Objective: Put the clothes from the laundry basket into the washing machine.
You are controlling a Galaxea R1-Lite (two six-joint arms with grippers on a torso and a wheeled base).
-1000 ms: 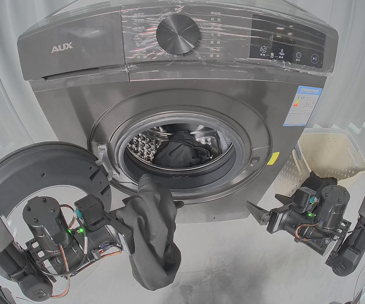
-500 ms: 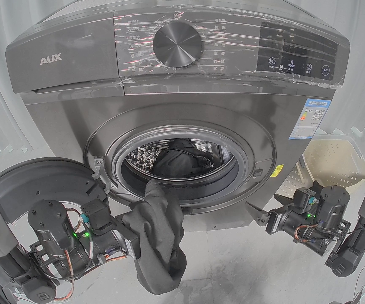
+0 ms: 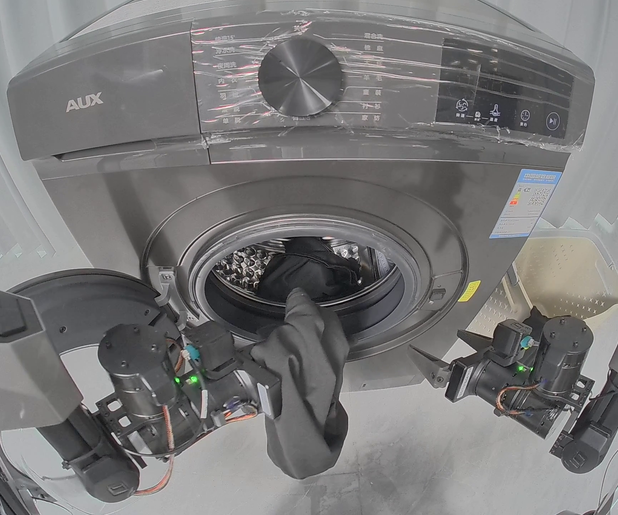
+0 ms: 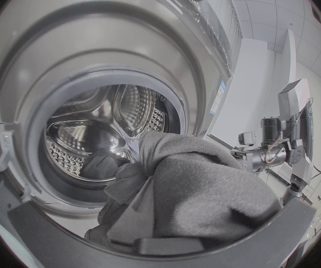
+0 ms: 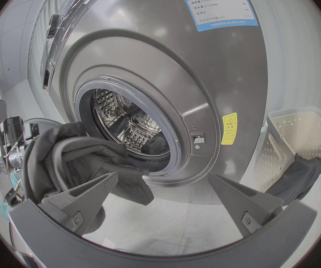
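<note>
My left gripper (image 3: 274, 389) is shut on a dark grey garment (image 3: 305, 384), which hangs just in front of the washing machine's open drum (image 3: 302, 280). The garment's top end touches the lower lip of the door seal. The same garment (image 4: 201, 190) bunches over the fingers in the left wrist view. Another dark garment (image 3: 309, 270) lies inside the drum. My right gripper (image 3: 430, 368) is open and empty, low at the right of the machine, its fingers (image 5: 89, 194) spread wide. Behind it, a cream laundry basket (image 3: 573, 273) has a dark cloth (image 5: 298, 175) draped over its rim.
The round machine door (image 3: 87, 309) stands swung open on the left, behind my left arm. The basket sits on the floor against the machine's right side. Bare grey floor (image 3: 409, 459) lies between the two arms.
My left arm has carried the garment rightward until it hangs in front of the drum mouth. The right arm has barely moved. The head view tilted slightly early on.
</note>
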